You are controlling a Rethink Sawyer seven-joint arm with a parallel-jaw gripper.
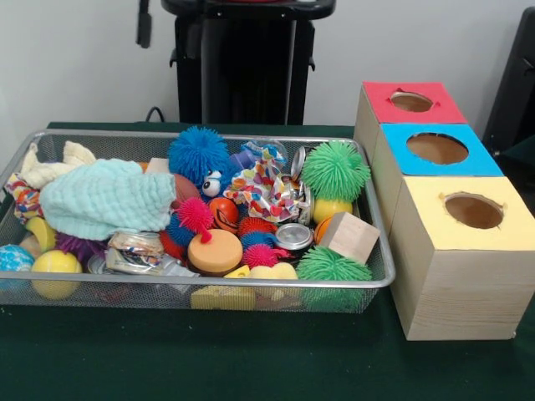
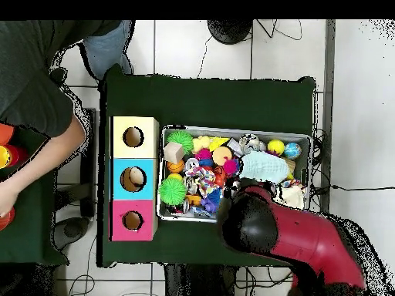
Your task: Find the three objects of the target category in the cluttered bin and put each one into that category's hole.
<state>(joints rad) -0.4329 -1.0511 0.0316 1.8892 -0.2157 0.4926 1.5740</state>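
The wire mesh bin [image 1: 380, 251] lies on the green table, full of toys; it also shows in the overhead view [image 2: 235, 129]. The yellow-topped box stands nearest the camera at the right, and its round hole [image 1: 473, 210] is open; the hole also shows in the overhead view [image 2: 133, 137]. The gripper [image 1: 144, 25] hangs as a dark shape at the top edge, high above the bin's middle. In the overhead view the red and black arm [image 2: 293, 235] reaches over the bin's robot-side edge and hides the gripper.
The bin holds two green spiky balls [image 1: 335, 170], a blue spiky ball [image 1: 198, 154], a mint cloth [image 1: 107, 198], a wooden cube [image 1: 349, 236], a yellow ball [image 1: 56, 266] and a metal can [image 1: 293, 236]. Blue-topped [image 1: 437, 148] and red-topped [image 1: 411, 101] boxes stand behind the yellow one. A person [image 2: 35, 69] stands by the boxes.
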